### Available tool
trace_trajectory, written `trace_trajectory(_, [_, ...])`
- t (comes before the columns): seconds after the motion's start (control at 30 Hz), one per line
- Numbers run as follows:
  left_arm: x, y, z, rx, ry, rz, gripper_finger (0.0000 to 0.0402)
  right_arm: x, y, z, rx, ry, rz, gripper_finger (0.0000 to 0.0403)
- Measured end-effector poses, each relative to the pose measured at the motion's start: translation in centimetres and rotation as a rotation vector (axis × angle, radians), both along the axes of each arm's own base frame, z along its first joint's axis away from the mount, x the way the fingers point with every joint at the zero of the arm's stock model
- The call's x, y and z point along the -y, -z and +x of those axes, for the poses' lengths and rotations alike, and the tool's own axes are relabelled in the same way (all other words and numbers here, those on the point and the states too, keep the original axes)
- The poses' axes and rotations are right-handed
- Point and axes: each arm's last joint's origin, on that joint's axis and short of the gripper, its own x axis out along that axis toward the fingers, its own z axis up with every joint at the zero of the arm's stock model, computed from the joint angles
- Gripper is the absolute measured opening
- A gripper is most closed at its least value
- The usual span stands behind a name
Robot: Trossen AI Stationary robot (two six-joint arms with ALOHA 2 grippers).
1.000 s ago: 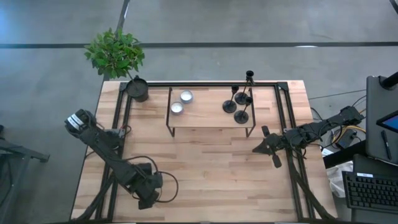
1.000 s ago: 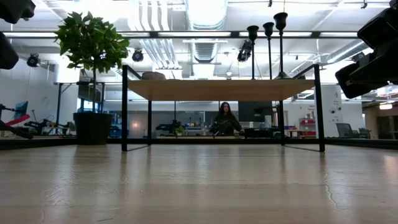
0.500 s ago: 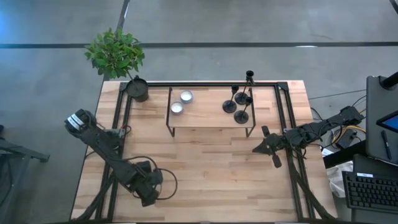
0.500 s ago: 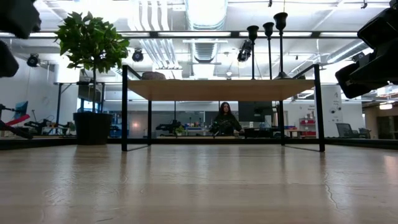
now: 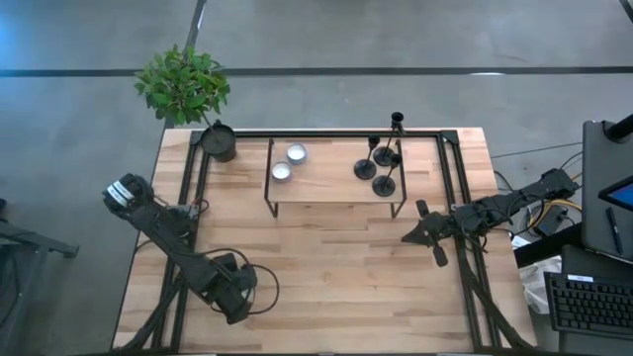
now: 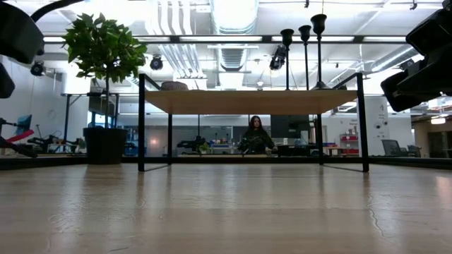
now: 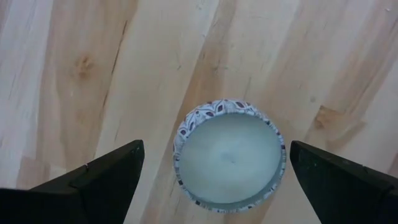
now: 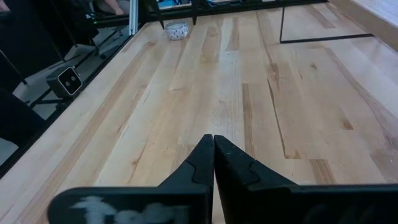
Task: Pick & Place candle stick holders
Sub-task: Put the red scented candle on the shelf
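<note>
Okay, I'm counting three matte black candle stick holders with round flared bases and thin stems: one (image 5: 364,170), two (image 5: 384,155), three (image 5: 385,186). I'm also seeing three small round tins of white candle wax. Two plain-looking ones (image 5: 297,152) (image 5: 281,171) are showing from above, and a third with a leaf-patterned rim (image 7: 229,152) is showing in my left wrist camera. I'm only finding one black pot with a leafy green plant (image 5: 220,141), one wooden shelf on a thin black metal frame (image 5: 326,178), and one light wooden table (image 5: 326,267). One person (image 6: 256,134) is sitting way in the back.
</note>
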Motion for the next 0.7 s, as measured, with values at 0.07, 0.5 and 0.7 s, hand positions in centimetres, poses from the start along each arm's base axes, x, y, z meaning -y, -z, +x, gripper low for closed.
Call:
trace_trajectory(0.07, [0.0,0.1,0.0,0.000,0.002,0.000,0.0399,0.0,0.0,0.0,0.000,0.001,0.000,0.0008])
trace_trajectory(0.5, [-0.4,2.4,-0.5,0.026,-0.024,-0.036,0.0397,0.0,0.0,0.0,0.000,0.000,0.000,0.0008])
trace_trajectory(0.7, [-0.6,2.7,-0.7,0.032,-0.027,-0.036,0.0397,0.0,0.0,0.0,0.000,0.000,0.000,0.0008])
